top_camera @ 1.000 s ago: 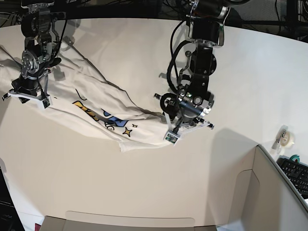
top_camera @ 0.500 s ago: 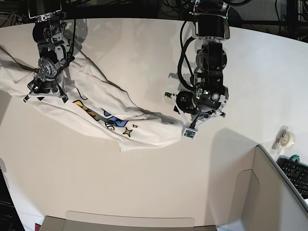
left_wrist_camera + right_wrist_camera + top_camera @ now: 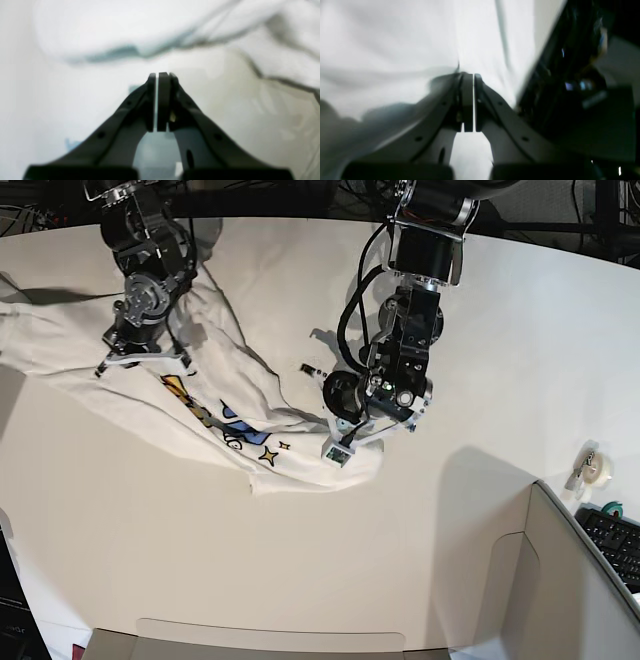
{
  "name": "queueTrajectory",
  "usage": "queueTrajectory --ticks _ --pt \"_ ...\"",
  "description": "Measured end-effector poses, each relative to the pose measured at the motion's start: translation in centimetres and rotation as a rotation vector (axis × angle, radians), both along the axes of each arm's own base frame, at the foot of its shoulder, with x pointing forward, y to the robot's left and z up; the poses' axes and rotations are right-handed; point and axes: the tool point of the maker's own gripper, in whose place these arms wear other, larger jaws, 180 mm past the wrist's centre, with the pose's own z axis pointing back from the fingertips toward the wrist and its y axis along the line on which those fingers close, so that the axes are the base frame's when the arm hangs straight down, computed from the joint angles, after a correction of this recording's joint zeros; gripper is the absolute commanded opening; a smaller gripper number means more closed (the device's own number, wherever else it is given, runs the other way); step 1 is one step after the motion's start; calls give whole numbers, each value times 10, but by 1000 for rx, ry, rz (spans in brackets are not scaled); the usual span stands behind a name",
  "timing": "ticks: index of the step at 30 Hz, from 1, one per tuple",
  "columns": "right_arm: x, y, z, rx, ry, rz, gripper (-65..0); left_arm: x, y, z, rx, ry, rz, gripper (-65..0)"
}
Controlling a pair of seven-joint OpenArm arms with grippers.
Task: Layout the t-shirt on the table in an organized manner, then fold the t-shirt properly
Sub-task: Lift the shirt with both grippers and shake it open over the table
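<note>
The white t-shirt lies crumpled in a long band across the table, with part of its blue and yellow print facing up. My right gripper holds the shirt's upper left part above the table. In the right wrist view it is shut with blurred white cloth creased at its tips. My left gripper stands over the shirt's right end. In the left wrist view it is shut with nothing seen between the pads. There the shirt lies just beyond its tips.
A tape roll sits near the table's right edge. A keyboard lies behind the grey-beige partition panel at the lower right. Another panel lines the near edge. Dark cables run along the far edge.
My right gripper has moved right and further away, and the shirt's left part came with it. My left gripper went right, then back left, and the shirt's right end has slackened.
</note>
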Motion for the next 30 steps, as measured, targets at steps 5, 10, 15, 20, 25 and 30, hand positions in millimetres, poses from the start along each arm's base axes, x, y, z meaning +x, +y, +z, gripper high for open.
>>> queueTrajectory --ticks 5,10,15,20,25,30 --pt "-17 33 -4 49 26 40 -650 15 -3 15 -12 -49 -1 -634" --pt "-20 104 -8 125 49 133 -650 14 0 8 2 -22 -2 -634" --pt "-2 181 -4 297 35 193 -641 21 -1 10 -4 -35 -2 -634" --pt "30 217 34 402 -74 206 -625 23 4 19 -4 -63 2 -634" --pt "61 174 72 436 -222 61 -627 29 19 41 25 -142 16 -634" --pt "92 118 89 358 -301 -44 -629 -3 29 43 52 -119 17 -636"
